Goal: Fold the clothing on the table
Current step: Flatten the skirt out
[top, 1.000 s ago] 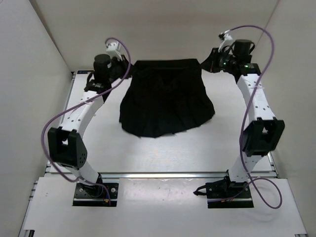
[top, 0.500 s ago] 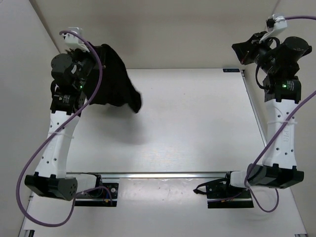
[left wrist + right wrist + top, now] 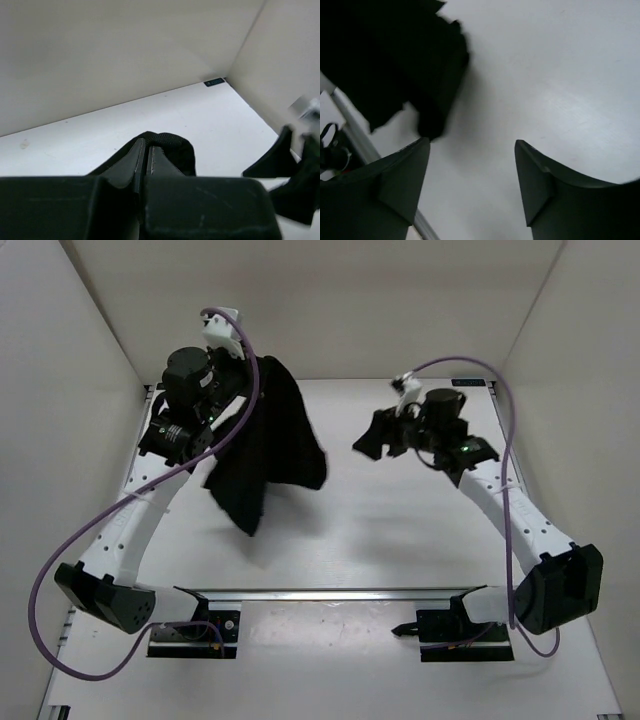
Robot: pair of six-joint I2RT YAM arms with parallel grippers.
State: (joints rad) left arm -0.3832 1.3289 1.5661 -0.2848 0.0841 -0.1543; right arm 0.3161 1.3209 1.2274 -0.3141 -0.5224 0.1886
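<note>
Seen from above, the left pincer (image 3: 240, 368) is clenched on the top of the black pleated skirt (image 3: 265, 445), which hangs bunched over the left part of the white table (image 3: 400, 530). The right pincer (image 3: 368, 438) hovers released and empty over the table's middle. At the left wrist, the pincer (image 3: 146, 146) is pinched on a skirt fold (image 3: 175, 150) above the table (image 3: 200, 115). At the right wrist, the pincer (image 3: 470, 150) gapes over the table (image 3: 560, 75), with the skirt (image 3: 385, 55) towards the table's edge.
</note>
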